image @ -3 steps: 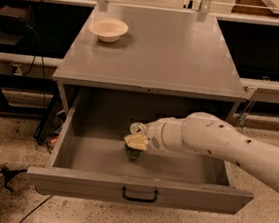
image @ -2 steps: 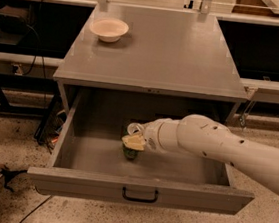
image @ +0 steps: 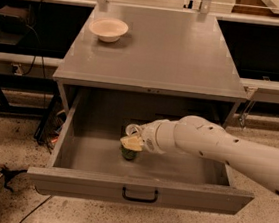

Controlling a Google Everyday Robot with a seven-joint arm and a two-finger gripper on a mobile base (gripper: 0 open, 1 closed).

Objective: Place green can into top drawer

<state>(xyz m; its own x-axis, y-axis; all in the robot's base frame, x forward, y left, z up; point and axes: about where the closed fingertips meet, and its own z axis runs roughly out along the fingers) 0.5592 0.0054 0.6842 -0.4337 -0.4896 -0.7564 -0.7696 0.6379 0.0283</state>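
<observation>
The biggest thing before me is the grey metal cabinet [image: 186, 53], with a flat top. Under the top, the top drawer [image: 81, 181] is pulled far out toward me, so its inside is open to see. From the right side the white robot arm [image: 226, 148] reaches over the drawer's side wall and down into it. On the cabinet top, at the far left corner, rests a pale shallow bowl [image: 108, 29], well apart from the arm.

The gripper [image: 133, 137] is low inside the drawer, near the middle of its floor. The green can [image: 128, 154] is between its fingers, touching them or nearly so, and it seems to stand upright on the drawer floor. The silver top and the lower dark green part of the can show. I cannot tell if the gripper has hold of the can or has let it go. The small black handle [image: 140, 195] sits at the centre of the front panel.

In my judgement the task is at its last step: the can is inside the drawer and is being set down. The next move calls for a clean end to the release and then a straight lift upward, so that the can does not tip and the arm does not strike the drawer's walls.

I can read no brand, label or writing anywhere, also not on the can.
</observation>
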